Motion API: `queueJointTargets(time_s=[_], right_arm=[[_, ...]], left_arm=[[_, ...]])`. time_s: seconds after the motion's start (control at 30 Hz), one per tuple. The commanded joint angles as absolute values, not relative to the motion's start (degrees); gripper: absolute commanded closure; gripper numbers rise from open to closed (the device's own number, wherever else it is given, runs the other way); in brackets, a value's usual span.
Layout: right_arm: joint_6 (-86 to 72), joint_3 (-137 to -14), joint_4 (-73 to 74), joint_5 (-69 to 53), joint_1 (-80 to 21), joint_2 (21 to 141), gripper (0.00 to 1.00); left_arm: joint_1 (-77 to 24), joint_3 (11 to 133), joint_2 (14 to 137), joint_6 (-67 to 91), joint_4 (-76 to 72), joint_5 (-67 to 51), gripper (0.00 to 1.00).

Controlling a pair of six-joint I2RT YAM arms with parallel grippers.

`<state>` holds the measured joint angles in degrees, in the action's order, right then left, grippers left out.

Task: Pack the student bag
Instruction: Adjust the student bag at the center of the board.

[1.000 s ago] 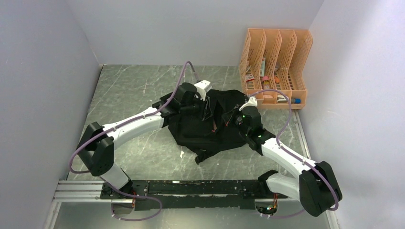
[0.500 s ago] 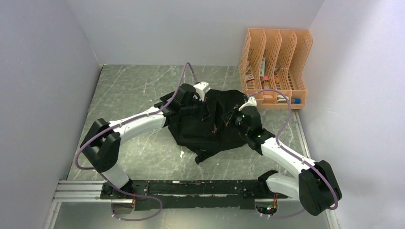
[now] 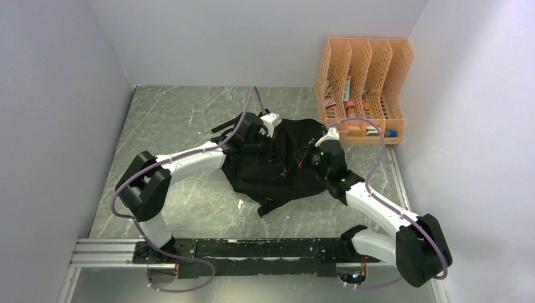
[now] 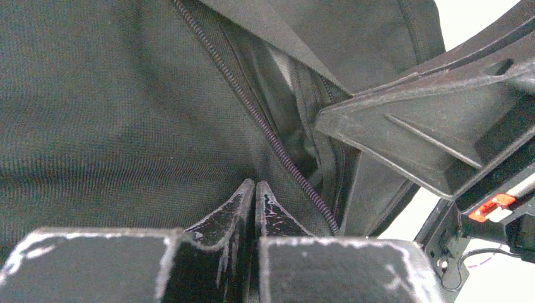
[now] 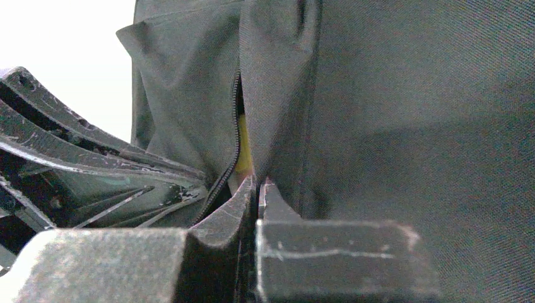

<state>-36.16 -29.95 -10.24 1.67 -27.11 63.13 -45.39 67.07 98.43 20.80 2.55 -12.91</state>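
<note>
The student bag (image 3: 277,170), black and soft, lies in the middle of the table. My left gripper (image 3: 270,146) is on its upper left part and my right gripper (image 3: 303,158) on its upper right, close together. In the left wrist view the left gripper (image 4: 254,185) is shut, its tips pinching a pucker of bag fabric (image 4: 113,113) beside the zipper (image 4: 265,126). In the right wrist view the right gripper (image 5: 258,183) is shut on the fabric edge (image 5: 277,95) by the open zipper. Something yellow (image 5: 242,151) shows inside the gap.
An orange slotted file organiser (image 3: 364,88) with small items stands at the back right, close to the bag. Grey walls close in the table on the left, back and right. The arm bases sit on a rail (image 3: 252,249) at the near edge.
My left arm has reached down, its elbow moving right and its gripper lowering a little at the bag's top. The right arm has stayed still.
</note>
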Motion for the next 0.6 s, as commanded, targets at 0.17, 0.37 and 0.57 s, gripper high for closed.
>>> queueJointTargets(time_s=[0.17,0.37,0.57], right_arm=[[-34.3,-32.7,-10.1,0.3,-27.2,61.2,1.0],[-34.0,-33.7,-8.7,-1.1,-27.2,62.5,1.0],[-33.4,-35.2,-4.3,2.7,-27.2,60.2,0.88]], left_arm=[[-46.4,69.4,102.3,21.2,-2.3,-11.3,0.92],[-46.4,71.8,105.0,20.0,-3.1,-9.7,0.94],[-46.2,74.2,103.5,18.2,-0.8,-6.4,0.94]])
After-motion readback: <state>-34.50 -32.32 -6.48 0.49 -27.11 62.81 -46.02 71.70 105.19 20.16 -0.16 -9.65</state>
